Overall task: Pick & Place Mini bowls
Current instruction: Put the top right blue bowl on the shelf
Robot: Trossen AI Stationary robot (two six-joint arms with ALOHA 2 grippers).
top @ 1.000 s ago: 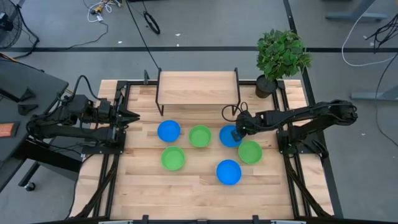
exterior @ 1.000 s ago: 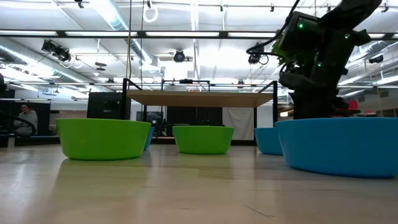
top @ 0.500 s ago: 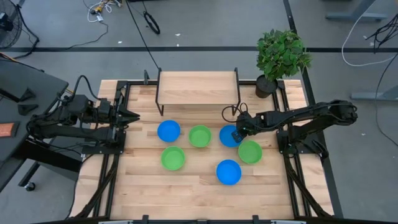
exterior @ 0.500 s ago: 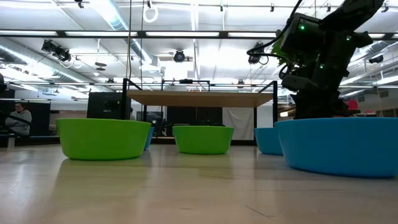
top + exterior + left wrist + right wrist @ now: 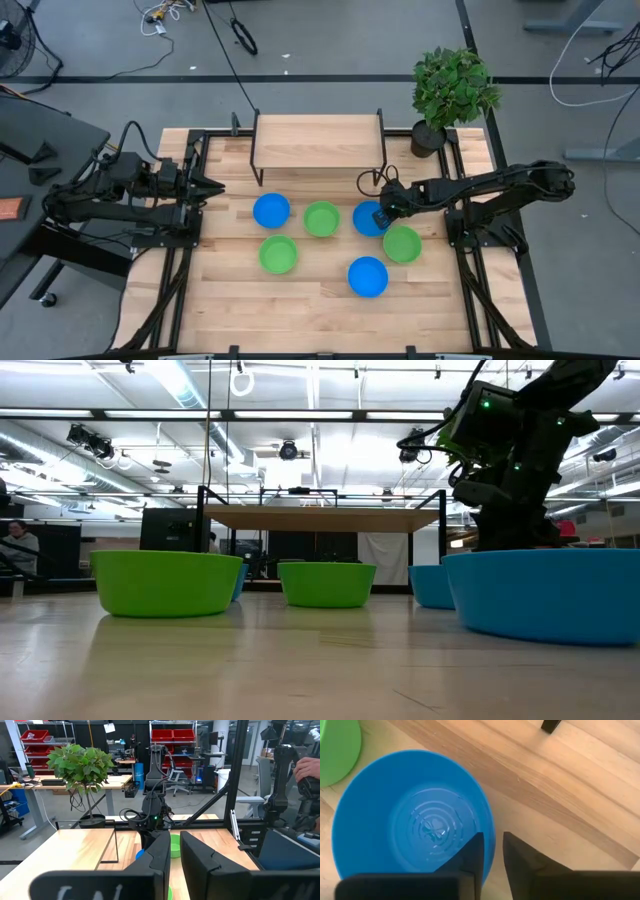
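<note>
Six mini bowls sit on the wooden table: blue ones [image 5: 271, 210] [image 5: 367, 276], green ones [image 5: 321, 218] [image 5: 278, 254] [image 5: 402, 243], and a third blue bowl [image 5: 368, 220] at centre right, resting on its base. My right gripper [image 5: 381, 214] slants down over that bowl's right rim and is closing on it [image 5: 492, 855]. My left gripper [image 5: 215, 186] waits level at the table's left edge, slightly open, with nothing between its fingers [image 5: 175, 855]. In the low view the near blue bowl [image 5: 545, 595] hides the right fingertips. My right gripper is closing on the blue bowl's rim [image 5: 491, 837] on the side toward the table's right, one finger [image 5: 474, 854] inside the bowl and one [image 5: 516, 857] outside. The fingers come from above, slanting down from the right. The bowl stands upright on the table.
A raised wooden shelf [image 5: 318, 140] on black legs stands at the far middle of the table. A potted plant [image 5: 455, 88] stands at the far right corner. The green bowl [image 5: 402, 243] lies close beside the bowl at my right gripper, on its near right. A person [image 5: 306, 767] shows beyond the table.
</note>
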